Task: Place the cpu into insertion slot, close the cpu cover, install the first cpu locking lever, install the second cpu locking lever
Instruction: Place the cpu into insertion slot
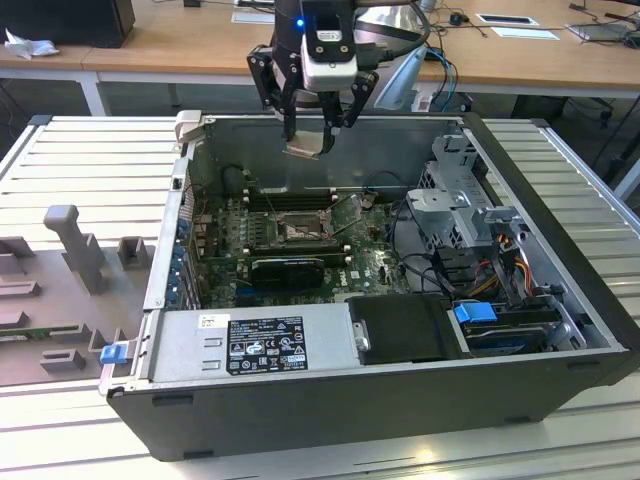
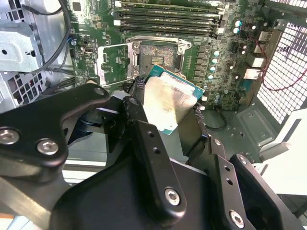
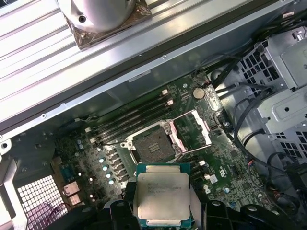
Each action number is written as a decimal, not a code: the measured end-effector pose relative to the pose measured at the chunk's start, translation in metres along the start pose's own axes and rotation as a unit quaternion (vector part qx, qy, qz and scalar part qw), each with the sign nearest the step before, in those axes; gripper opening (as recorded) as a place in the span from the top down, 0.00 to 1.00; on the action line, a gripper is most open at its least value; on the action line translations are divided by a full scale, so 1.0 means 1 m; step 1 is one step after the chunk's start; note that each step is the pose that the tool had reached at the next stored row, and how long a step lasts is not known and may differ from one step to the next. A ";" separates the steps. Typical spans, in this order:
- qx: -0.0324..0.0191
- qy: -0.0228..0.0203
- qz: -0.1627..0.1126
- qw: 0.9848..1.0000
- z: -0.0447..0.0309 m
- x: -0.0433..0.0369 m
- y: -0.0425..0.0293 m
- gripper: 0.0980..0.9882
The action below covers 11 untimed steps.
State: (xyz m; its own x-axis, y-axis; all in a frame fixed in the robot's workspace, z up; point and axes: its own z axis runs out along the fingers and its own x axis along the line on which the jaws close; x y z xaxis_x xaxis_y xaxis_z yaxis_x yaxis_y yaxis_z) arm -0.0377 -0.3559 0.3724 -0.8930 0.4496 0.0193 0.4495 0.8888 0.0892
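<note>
The cpu [image 1: 303, 147] is a flat square chip with a silvery top, and my gripper [image 1: 308, 140] is shut on it above the board in the open computer case. In both wrist views the cpu [image 2: 168, 103] [image 3: 160, 194] sits between the black fingers [image 2: 136, 88], tilted, well above the board. The insertion slot [image 3: 152, 146] [image 2: 156, 52] [image 1: 295, 228] lies open on the green board with its contact field bare. The cpu cover [image 3: 192, 128] [image 2: 112, 62] is swung open and lies beside the slot.
Long black memory slots [image 3: 129, 117] run beside the socket. A power supply [image 1: 250, 340], a black graphics card [image 1: 290, 268], a drive cage [image 1: 460, 190] and cables [image 1: 500, 260] crowd the case. My round metal base stands outside the case. A grey fixture tray [image 1: 60, 290] sits at the exterior view's left.
</note>
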 end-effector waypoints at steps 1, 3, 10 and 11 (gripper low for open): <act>0.000 0.000 0.003 1.000 0.0000 0.0000 0.0000 0.52; 0.000 -0.001 0.006 1.000 0.0000 0.0000 0.0000 0.52; 0.000 -0.001 0.016 1.000 0.0001 0.0000 0.0000 0.52; 0.000 -0.002 0.017 1.000 0.0001 0.0000 0.0000 0.52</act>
State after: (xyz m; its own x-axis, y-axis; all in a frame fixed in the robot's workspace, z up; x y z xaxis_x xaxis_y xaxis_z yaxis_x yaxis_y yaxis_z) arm -0.0377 -0.3559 0.3723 -0.8767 0.4806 0.0193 0.4803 0.8725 0.0891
